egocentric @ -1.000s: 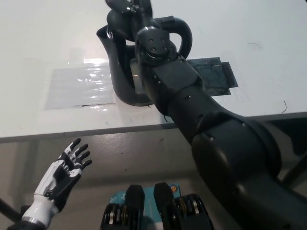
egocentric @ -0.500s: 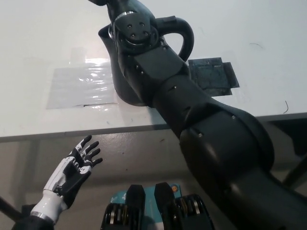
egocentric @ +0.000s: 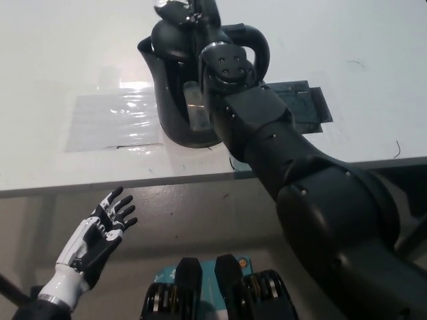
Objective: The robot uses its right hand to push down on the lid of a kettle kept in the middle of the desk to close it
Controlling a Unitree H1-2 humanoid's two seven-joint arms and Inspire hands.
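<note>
White desk with a black kettle at its middle.
Right hand reaches past the kettle's lid; its grip cannot be told. Left hand rests below the desk edge, fingers spread, holding nothing.

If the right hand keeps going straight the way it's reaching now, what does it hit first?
Most likely the white desk top. The right hand is low, reaching past the kettle, and the arm hides whether it already touches. Depth is unclear from this steep view. The left hand rests open below the desk edge.
</note>
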